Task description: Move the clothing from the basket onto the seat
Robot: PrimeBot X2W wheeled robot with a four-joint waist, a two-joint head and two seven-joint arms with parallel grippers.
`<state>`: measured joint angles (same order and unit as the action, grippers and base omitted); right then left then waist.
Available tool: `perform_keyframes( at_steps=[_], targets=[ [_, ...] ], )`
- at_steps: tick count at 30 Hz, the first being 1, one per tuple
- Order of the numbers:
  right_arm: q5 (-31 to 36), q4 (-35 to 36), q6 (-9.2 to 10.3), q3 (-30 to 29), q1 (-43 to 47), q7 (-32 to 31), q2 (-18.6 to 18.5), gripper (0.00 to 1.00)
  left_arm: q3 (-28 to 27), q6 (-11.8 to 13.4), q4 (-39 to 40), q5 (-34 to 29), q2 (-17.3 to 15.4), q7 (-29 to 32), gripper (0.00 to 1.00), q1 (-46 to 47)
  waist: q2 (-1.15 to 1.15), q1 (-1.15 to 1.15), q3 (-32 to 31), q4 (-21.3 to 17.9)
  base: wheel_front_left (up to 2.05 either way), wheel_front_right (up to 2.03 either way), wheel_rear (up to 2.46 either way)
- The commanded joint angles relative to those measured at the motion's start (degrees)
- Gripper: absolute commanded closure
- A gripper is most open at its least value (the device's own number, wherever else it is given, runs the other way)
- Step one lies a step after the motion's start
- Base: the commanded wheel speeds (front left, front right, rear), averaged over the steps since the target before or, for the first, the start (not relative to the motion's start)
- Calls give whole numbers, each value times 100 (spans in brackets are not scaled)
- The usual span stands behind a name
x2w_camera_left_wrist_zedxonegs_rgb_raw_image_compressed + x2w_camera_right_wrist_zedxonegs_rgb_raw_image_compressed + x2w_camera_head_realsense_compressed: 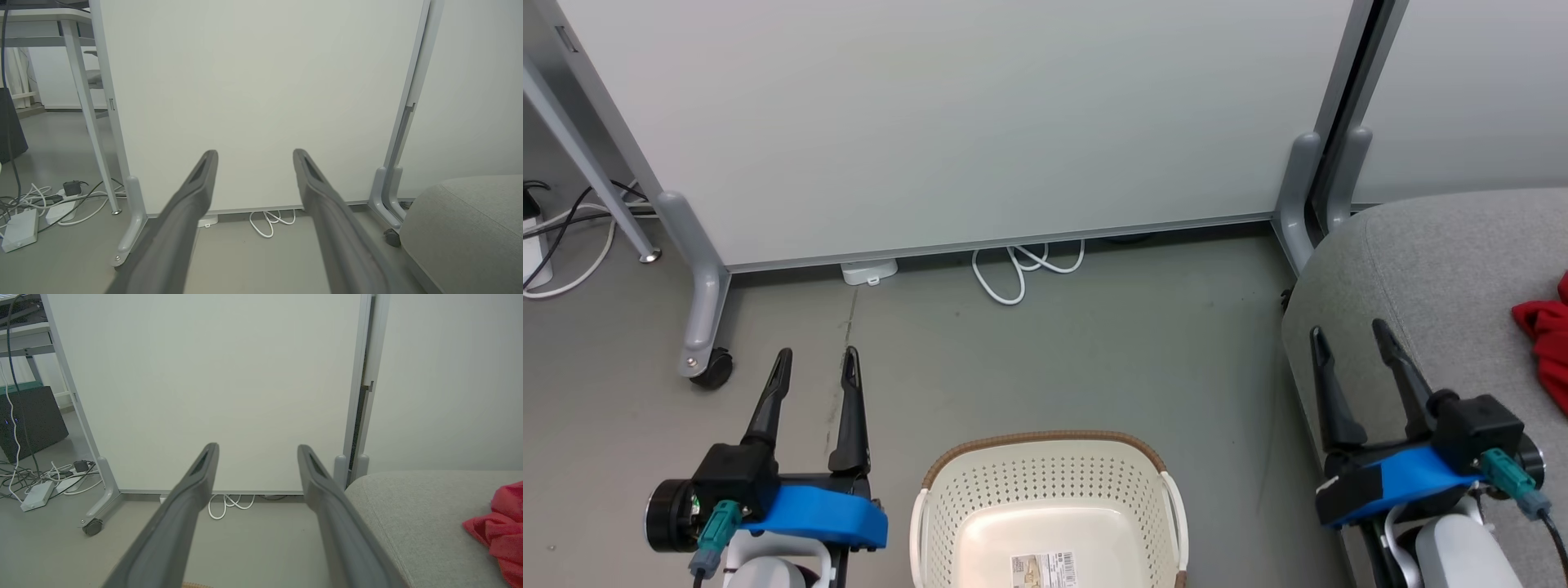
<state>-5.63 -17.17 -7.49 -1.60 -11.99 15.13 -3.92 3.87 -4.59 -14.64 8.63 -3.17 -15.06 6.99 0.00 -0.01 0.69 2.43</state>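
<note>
The cream-white basket (1045, 465) with a brown rim stands on the floor at the bottom centre, with just a paper label (1044, 569) on its floor. Red clothing (1545, 343) lies on the grey seat (1429, 269) at the right edge; the right wrist view has the clothing (500, 526) on the seat (416, 506) too. My left gripper (817, 363) hangs open left of the basket, nothing between its fingers (192, 196). My right gripper (1349, 336) is open over the seat's left edge, apart from the clothing. The left wrist view catches the seat (466, 228) at lower right.
A white partition panel (947, 122) on grey castor feet (704, 359) stands across the floor ahead. A white cable loop (1021, 273) lies at its base. More cables and a power strip (24, 228) lie at the far left beside a table leg (86, 106).
</note>
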Motion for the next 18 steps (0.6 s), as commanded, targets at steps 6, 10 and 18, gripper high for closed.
perform_keyframes(
  at_steps=[6, 10, 18],
  targets=[
    [-79, 98, -1, 92, 393, 2, 73, 0, -78, -85, 38, 41, 29, -16, 0, -215, 0, 1, -62, 55, 0, 0, 0],
    [-129, 95, -1, 84, 530, 2, 90, 0, -39, -97, -13, 101, 30, -16, 0, -284, 0, 1, -79, 58, 0, 0, 0],
    [-174, 102, -1, -16, 690, 2, 105, 0, -13, -93, -143, 149, 30, -16, 0, -325, 0, 1, -126, 51, 0, 0, 0]
  ],
)
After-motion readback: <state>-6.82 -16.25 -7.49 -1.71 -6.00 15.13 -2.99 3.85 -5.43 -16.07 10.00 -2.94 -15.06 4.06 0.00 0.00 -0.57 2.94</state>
